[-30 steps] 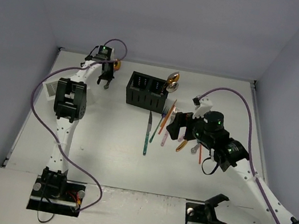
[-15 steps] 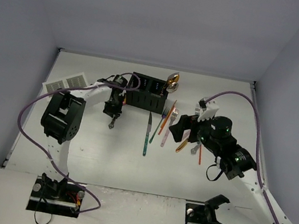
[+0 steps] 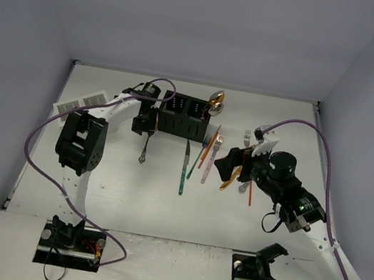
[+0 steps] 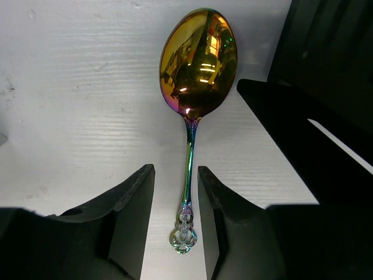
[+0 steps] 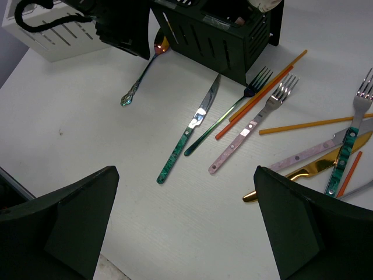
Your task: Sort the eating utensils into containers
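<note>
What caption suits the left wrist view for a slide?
Open left end effector astride the handle of a spoon on the table, beside the black caddy.

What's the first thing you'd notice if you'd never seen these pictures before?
The shiny rainbow-gold spoon grabs you first: it lies flat on the white table beside the black caddy, its thin handle between the open left fingers. Next comes the colourful scatter near that caddy, a teal knife, forks and orange sticks, with the right fingers spread wide above it.
</note>
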`<state>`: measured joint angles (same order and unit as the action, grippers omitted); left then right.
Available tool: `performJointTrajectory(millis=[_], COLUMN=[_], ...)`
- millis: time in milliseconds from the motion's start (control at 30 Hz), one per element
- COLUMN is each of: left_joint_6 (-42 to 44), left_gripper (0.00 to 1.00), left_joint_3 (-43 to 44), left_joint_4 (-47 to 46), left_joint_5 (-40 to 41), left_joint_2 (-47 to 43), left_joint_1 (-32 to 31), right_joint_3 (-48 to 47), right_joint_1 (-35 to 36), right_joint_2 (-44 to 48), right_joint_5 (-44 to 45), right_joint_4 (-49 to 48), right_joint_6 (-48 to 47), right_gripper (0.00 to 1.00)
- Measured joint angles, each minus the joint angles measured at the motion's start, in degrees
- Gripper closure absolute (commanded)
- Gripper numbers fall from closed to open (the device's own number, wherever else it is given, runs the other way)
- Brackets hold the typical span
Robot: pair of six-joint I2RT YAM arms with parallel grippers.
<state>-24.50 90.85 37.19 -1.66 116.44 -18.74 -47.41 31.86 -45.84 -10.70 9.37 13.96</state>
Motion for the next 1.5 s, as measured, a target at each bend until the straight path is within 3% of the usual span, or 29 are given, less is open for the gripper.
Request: performJointTrajectory(millis=[267,433,500,900,1067,1333,1500], left_joint_6=[-0.91,-1.53,-1.64,-1.16,0.26,3.61,6.45], left_gripper=[0.69,0.95,1.0,1.0,1.0,1.0,1.0], left_joint_3=[0.08,1.55,2.04,2.06,1.51,-0.44,-1.51], left_joint_4=[0.47,0.68,0.61,0.53,-0.25,-16.23,-31.28], left_joint_5=[-0.53,0.07,0.24,1.47,2.52,1.31,-2.6], left_joint_2=[3.11,4.27,4.62,4.11,-1.4,-20.97,-22.97], left_joint_1=[-0.08,-0.27,-0.28,0.88,1.63,-0.07,-4.24], right_joint_3=[0.01,0.01,0.01,0.01,0.01,0.01,0.01], right_joint_1=[0.0,0.0,0.0,0.0,0.0,0.0,-0.02], right_joint_2=[0.32,0.3,0.3,-1.27,-1.62,-0.46,1.44], right_joint_5=[0.55,0.86,0.87,0.93,1.44,2.29,2.8], right_joint_4=[0.45,0.82,0.82,0.97,1.17,1.22,1.22], right_joint_6=[0.42,0.43,0.43,-0.75,-1.6,-2.04,-2.03], right_gripper=[0.0,0.0,0.0,0.0,0.0,0.0,0.0])
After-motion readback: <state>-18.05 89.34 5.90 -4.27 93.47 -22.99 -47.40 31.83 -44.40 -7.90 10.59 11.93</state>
